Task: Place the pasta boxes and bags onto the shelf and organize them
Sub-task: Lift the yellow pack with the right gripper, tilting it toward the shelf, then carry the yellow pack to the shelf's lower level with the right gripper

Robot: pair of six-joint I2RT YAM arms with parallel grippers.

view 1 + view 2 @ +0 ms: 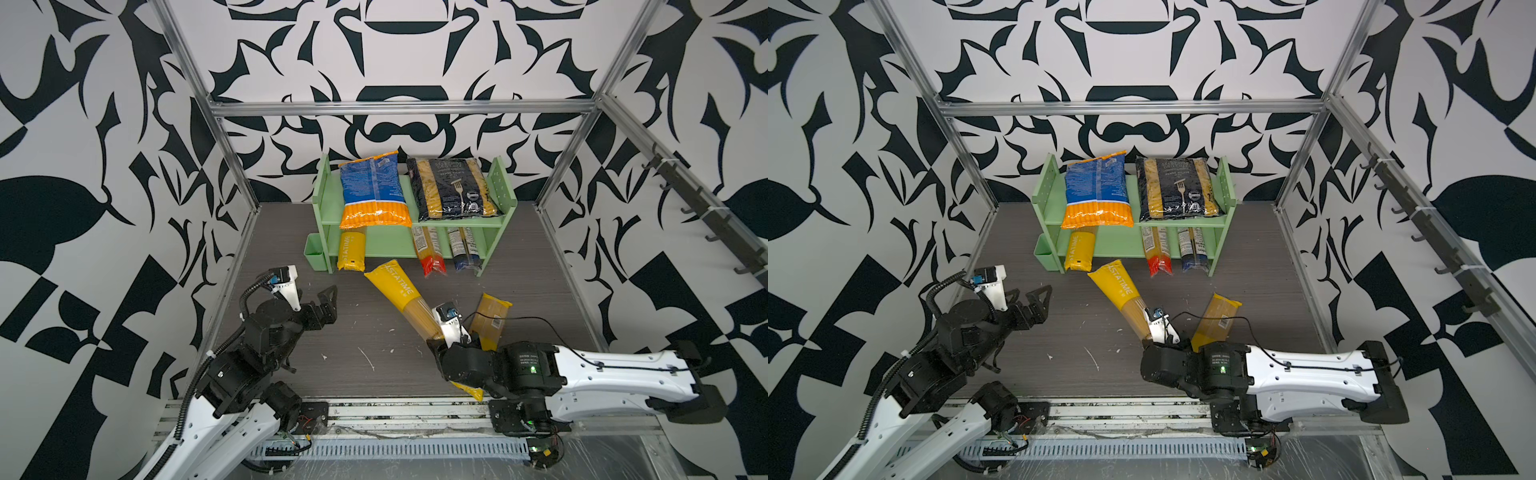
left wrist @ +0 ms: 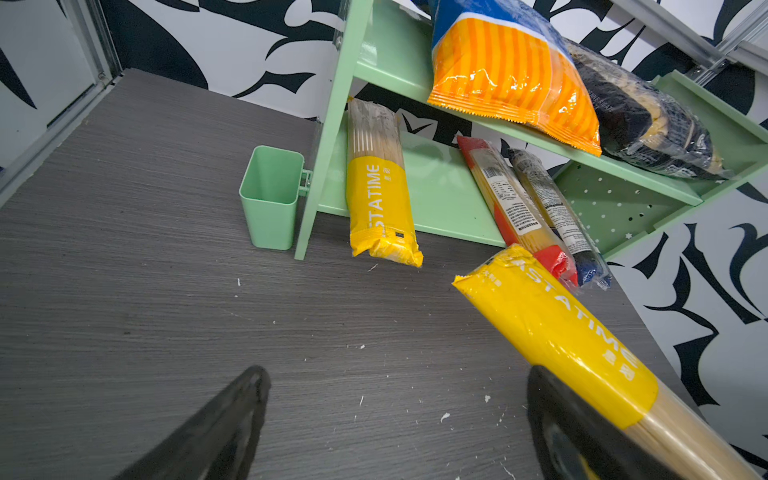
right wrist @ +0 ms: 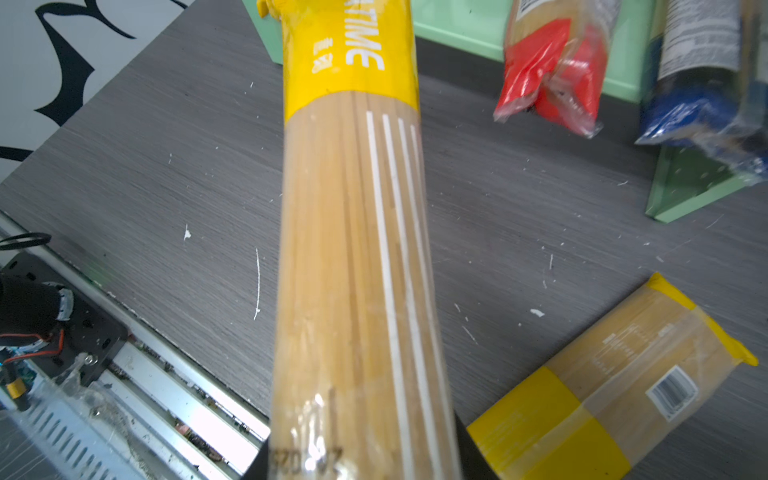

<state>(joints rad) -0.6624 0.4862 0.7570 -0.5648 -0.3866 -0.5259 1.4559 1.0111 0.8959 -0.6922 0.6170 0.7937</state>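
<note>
My right gripper (image 1: 438,343) (image 3: 365,461) is shut on a long yellow spaghetti pack (image 1: 399,295) (image 3: 357,249), which slants up off the table toward the shelf (image 1: 386,243). A tan pack (image 1: 492,318) (image 3: 615,386) lies flat on the table beside that arm. On the shelf's top tier rest the blue-orange bag (image 1: 374,191) and the black penne bag (image 1: 453,187). The lower tier holds another yellow pack (image 1: 351,251), a red-ended pack (image 1: 428,253) and a blue-ended pack (image 1: 463,251), all sticking out in front. My left gripper (image 1: 328,299) (image 2: 395,378) hangs open and empty at the left.
A small green cup (image 1: 316,251) (image 2: 270,195) is clipped to the shelf's left side. Metal frame posts stand at the table's corners and a rail (image 1: 395,411) runs along the front edge. White crumbs dot the dark table (image 1: 374,361).
</note>
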